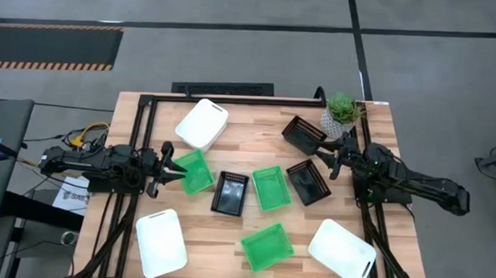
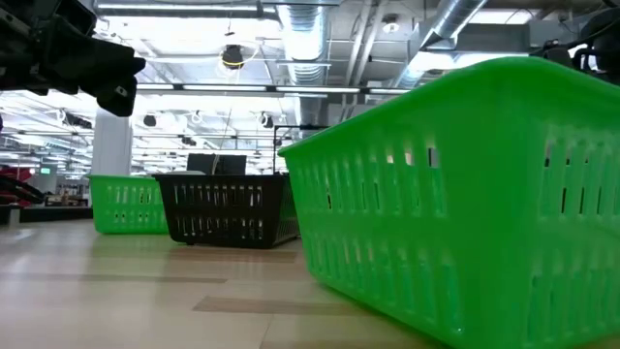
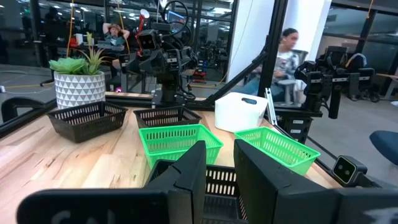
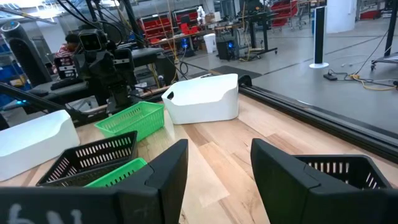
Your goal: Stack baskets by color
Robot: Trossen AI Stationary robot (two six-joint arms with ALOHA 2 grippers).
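Several baskets stand apart on the wooden table, each on its own base. White ones lie at the far left [image 1: 202,123], near left [image 1: 160,242] and near right [image 1: 342,251]. Green ones are at the left [image 1: 193,171], middle [image 1: 271,188] and near edge [image 1: 267,245]. Black ones sit in the middle [image 1: 230,193], at the right [image 1: 308,181] and far right [image 1: 303,134]. My left gripper [image 1: 173,167] [image 3: 221,152] hangs level above the left green basket's edge, narrowly open and empty. My right gripper [image 1: 335,155] [image 4: 217,149] hangs level between the two right black baskets, half open and empty.
A potted plant [image 1: 341,111] stands at the far right corner, just behind the far-right black basket. A black frame rail [image 1: 225,99] runs along the table's far edge, and others along its sides. People sit in the room beyond the table [image 3: 287,53].
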